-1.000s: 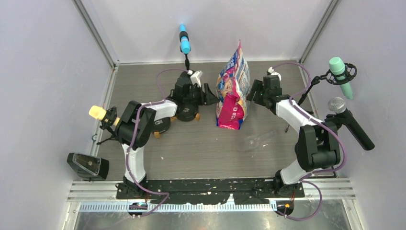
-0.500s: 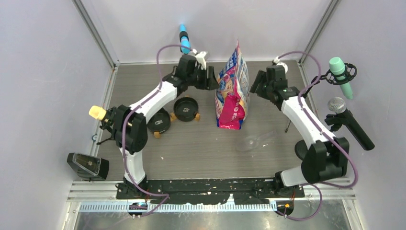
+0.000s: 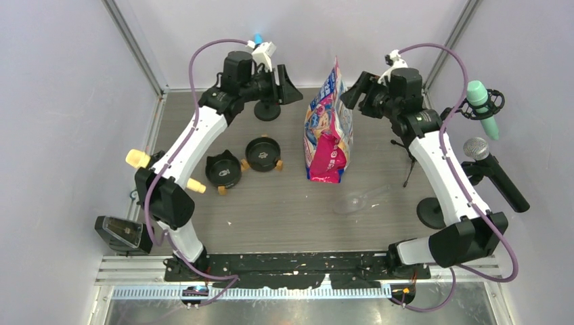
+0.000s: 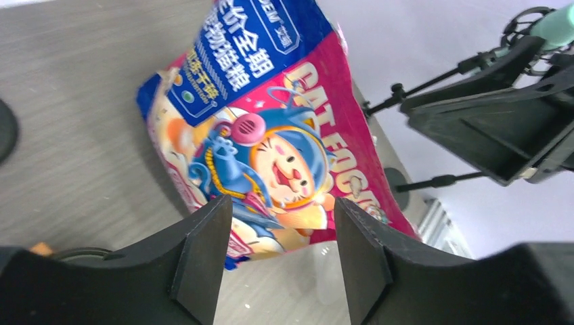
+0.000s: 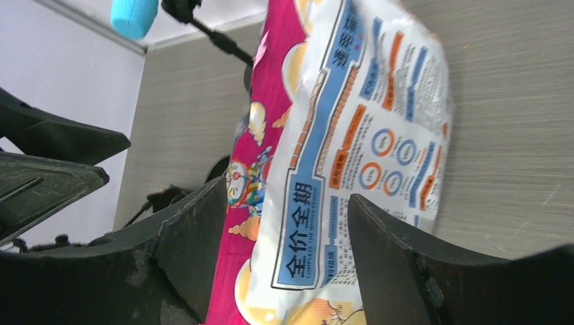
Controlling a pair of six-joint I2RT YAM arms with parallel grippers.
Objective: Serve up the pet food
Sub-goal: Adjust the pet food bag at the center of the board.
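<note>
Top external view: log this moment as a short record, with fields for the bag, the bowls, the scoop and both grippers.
bag: pink, white and blue printed cat food bag, standing upright on the grey wood-grain table
bowls: two small black round bowls with wooden feet, side by side, left of the bag
scoop: clear plastic scoop, lying in front of the bag
kibble: none visible
left gripper: open, at the bag's left side, holding nothing
right gripper: open, at the bag's right side, holding nothing
</note>
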